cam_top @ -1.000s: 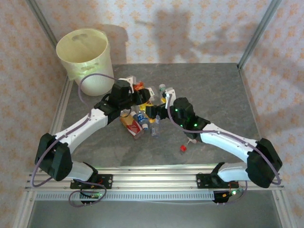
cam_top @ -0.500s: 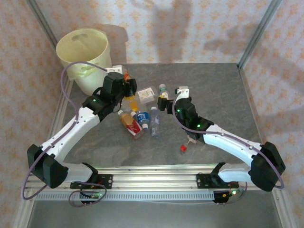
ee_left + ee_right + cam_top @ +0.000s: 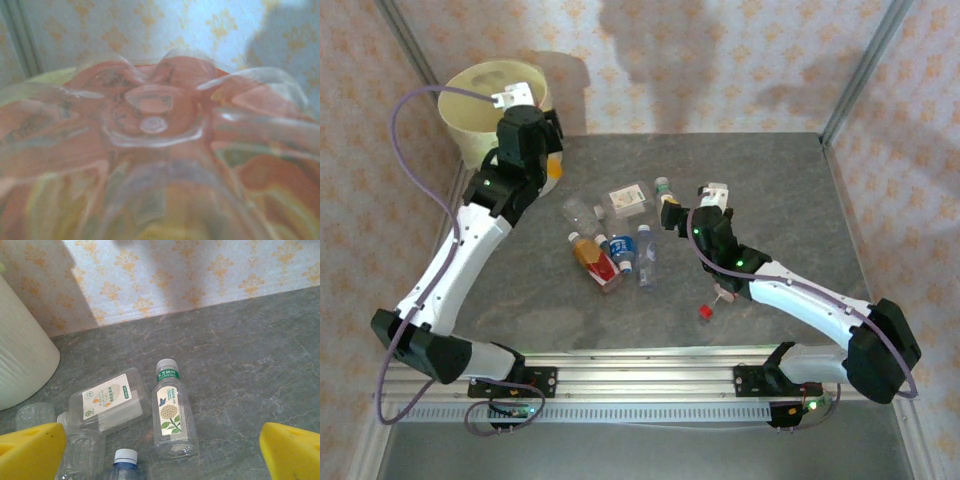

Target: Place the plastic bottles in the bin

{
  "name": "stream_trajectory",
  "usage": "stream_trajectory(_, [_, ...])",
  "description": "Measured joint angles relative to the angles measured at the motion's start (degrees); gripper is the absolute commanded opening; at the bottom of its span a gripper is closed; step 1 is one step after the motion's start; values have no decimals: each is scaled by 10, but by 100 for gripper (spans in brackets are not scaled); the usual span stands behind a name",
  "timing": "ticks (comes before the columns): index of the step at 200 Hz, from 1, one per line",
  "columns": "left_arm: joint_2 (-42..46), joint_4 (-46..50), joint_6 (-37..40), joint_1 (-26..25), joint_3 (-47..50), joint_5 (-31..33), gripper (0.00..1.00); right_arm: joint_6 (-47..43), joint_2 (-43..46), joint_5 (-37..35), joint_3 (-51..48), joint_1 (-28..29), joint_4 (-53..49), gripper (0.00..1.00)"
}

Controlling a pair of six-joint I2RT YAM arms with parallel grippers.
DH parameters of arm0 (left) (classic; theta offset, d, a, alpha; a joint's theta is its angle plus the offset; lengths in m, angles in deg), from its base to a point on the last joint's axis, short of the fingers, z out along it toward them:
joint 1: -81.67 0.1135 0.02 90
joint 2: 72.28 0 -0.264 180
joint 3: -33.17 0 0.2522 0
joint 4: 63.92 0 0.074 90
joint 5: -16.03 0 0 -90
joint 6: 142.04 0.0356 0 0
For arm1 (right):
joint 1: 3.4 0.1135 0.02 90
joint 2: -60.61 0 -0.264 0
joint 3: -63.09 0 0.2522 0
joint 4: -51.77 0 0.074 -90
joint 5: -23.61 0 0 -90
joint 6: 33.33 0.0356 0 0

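My left gripper (image 3: 532, 148) is shut on an orange-labelled plastic bottle (image 3: 553, 169) and hangs at the near rim of the pale yellow bin (image 3: 470, 100). In the left wrist view the bottle's clear ribbed base (image 3: 152, 115) sits right in front of the lens, and the fingers are hidden behind it. More plastic bottles lie mid-table: one with a green neck band, a flat white-labelled one (image 3: 107, 400), a blue-labelled one (image 3: 124, 460) and a red-orange one (image 3: 598, 262). My right gripper (image 3: 682, 207) hovers open over them, its yellow pads (image 3: 30, 450) wide apart with nothing between.
A red-capped clear bottle (image 3: 704, 313) lies on the grey table (image 3: 770, 190) near my right forearm. Two clear unlabelled bottles (image 3: 82, 450) lie beside the pile. The patterned back wall and metal frame posts (image 3: 860, 70) bound the table.
My left arm lifted the orange bottle out of the pile and swung it up and left to the bin's rim. My right gripper drew back slightly to the right and stayed open.
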Motion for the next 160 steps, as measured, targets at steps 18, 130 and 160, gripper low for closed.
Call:
stream_trajectory(18, [-25,-11,12,19,-37,-2,57,25,1,-23,0,-1,-11,99])
stream_trajectory(130, [-209,-135,65,120,-242,33,58,81,44,-73,-13,-13,-36,99])
stream_trajectory(160, [-258,-127,48,153,-292,34,61,80,44,-72,-14,-15,-40,99])
